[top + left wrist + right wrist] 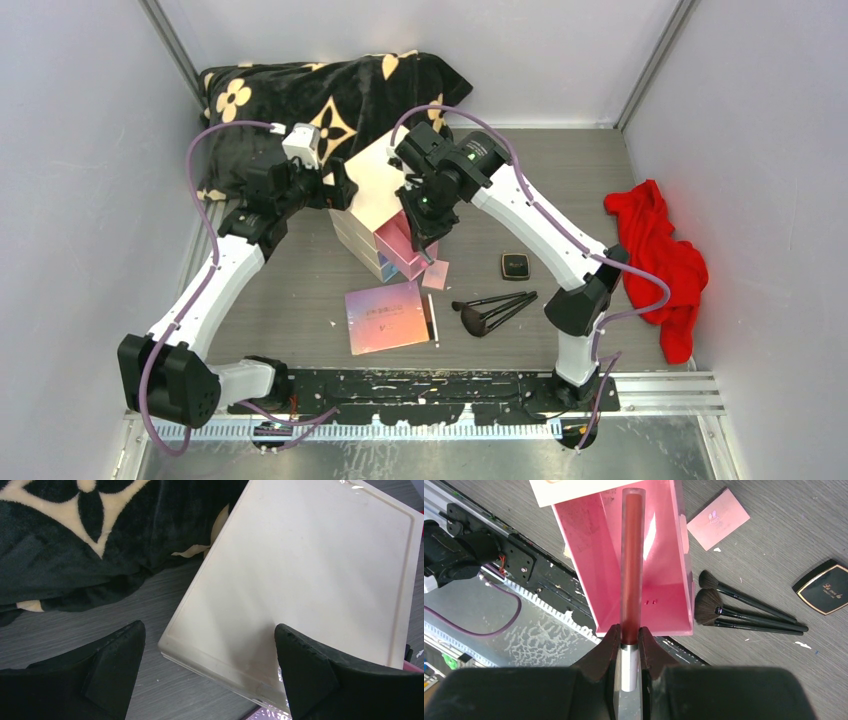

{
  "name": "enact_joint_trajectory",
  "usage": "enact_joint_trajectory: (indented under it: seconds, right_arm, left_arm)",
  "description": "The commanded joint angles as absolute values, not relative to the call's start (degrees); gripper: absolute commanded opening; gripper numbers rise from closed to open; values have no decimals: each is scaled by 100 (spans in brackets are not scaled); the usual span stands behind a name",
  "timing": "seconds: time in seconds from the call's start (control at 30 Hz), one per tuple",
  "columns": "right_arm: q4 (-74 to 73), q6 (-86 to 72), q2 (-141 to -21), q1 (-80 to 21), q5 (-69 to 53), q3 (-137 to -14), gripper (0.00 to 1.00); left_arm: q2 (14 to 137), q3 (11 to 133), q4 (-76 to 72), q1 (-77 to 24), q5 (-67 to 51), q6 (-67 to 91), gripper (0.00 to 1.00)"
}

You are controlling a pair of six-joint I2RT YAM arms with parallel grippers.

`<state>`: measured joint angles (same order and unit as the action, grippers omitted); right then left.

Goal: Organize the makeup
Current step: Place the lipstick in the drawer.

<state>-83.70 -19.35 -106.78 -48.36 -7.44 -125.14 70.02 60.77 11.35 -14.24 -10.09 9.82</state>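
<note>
My right gripper [628, 630] is shut on a red lip tube with a silver cap [631, 555], held lengthwise over the open pink drawer [669, 600] of the cream box [375, 185]. On the table lie the iridescent pink palette [388, 317], a tiny pink compact [718, 519], a black compact [825, 587] and black-handled brushes [749, 612]. A thin stick [432, 318] rests along the palette's right edge. My left gripper [210, 672] is open, its fingers either side of the near corner of the box lid [310, 570].
A black blanket with cream flowers [320, 95] is bunched at the back left, against the box. A red cloth [660, 265] lies at the right wall. Grey walls close in the table on three sides.
</note>
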Motion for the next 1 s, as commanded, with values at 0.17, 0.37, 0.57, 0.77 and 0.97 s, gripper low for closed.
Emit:
enact_joint_trajectory:
  seconds: [0.17, 0.37, 0.57, 0.77, 0.97]
  right_arm:
    - [-8358, -1817, -10659, -4828, -861, -12805, 7]
    - [-8357, -1724, -10820, -4826, -791, -13070, 27]
    - [-8298, -1671, -10837, -4825, -693, -13181, 40]
    - [-8176, -1668, -10710, -4825, -580, -13218, 40]
    - [-8059, -1635, -10335, -4833, -184, -13113, 41]
  left_arm:
    - [6871, 6080, 1149, -1419, -984, 863, 100]
    - [6858, 6075, 1164, -1424, -960, 845, 100]
    - [6843, 6078, 1190, -1417, -941, 834, 100]
    - [6846, 6091, 1203, -1422, -923, 815, 100]
    - [6882, 6126, 1219, -1423, -888, 812, 100]
